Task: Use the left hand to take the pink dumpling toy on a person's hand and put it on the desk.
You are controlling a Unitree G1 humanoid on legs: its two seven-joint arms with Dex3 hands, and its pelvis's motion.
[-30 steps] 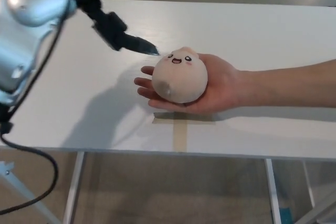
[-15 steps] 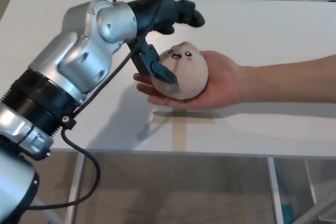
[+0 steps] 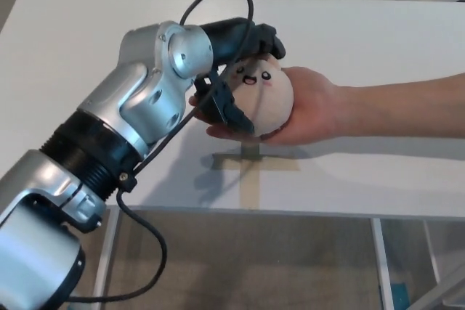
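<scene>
Left hand (image 3: 234, 70) — black, thick-fingered, on a glossy silver arm — wraps the pink dumpling toy (image 3: 263, 96), upper fingers over its top and the thumb pressed against its lower front. Round, soft and plush with a stitched face, it rests in a person's hand (image 3: 309, 107) above the white desk (image 3: 363, 41).

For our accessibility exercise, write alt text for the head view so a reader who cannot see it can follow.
The robot's left hand closes around a pink dumpling toy resting on a person's open hand, held above a white desk. Tan tape marks the desk below.
</scene>
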